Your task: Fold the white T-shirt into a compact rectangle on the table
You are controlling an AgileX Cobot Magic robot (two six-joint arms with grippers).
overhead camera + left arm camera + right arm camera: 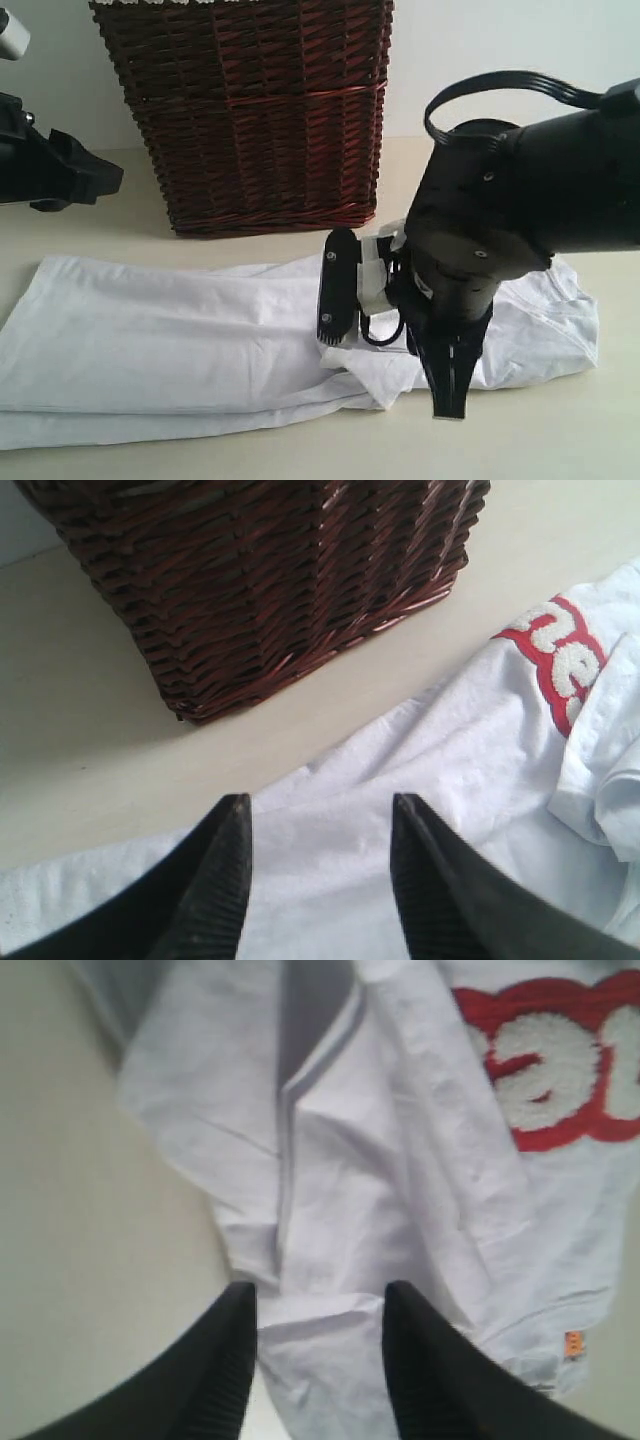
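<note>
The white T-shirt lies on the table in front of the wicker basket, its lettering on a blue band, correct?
The band is red, not blue; the right wrist view shows it. The white T-shirt does lie on the table before the wicker basket.

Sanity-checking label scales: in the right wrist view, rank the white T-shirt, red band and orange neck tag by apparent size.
1. white T-shirt
2. red band
3. orange neck tag
All lie on one garment, so nearness barely matters.
</note>
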